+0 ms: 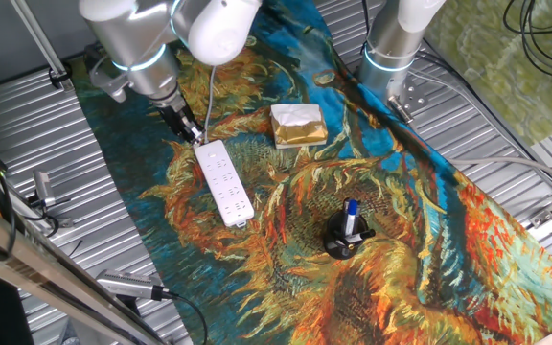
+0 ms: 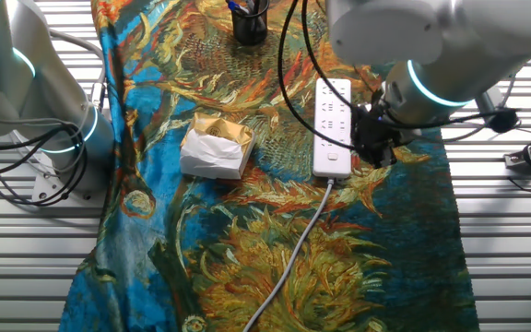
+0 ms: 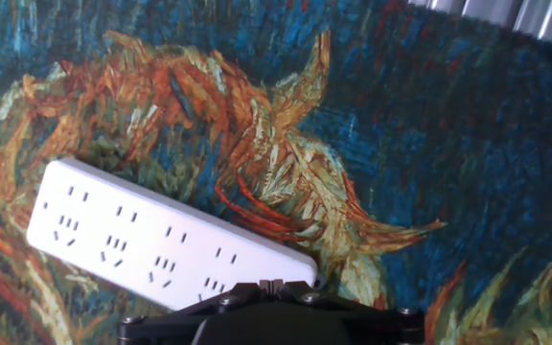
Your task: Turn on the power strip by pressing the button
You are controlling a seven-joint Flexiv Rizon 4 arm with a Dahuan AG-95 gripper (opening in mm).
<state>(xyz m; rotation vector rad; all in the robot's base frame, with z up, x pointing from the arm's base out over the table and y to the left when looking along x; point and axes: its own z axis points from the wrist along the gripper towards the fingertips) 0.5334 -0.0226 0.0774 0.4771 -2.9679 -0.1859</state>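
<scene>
The white power strip (image 1: 224, 182) lies flat on the painted cloth, with rows of dark socket holes. It also shows in the other fixed view (image 2: 332, 124) and in the hand view (image 3: 161, 240). My gripper (image 1: 192, 134) hangs low at the strip's cable end, just beside its corner in the other fixed view (image 2: 369, 148). In the hand view the gripper (image 3: 266, 285) shows its two fingertips pressed together, over the strip's end edge. They do not touch the strip. The button is hidden.
A gold foil packet (image 1: 298, 125) lies beside the strip (image 2: 217, 146). A black pen holder (image 1: 345, 238) stands past the strip's far end. The strip's white cable (image 2: 293, 249) runs off across the cloth. A second arm's base (image 1: 391, 57) stands at the cloth's edge.
</scene>
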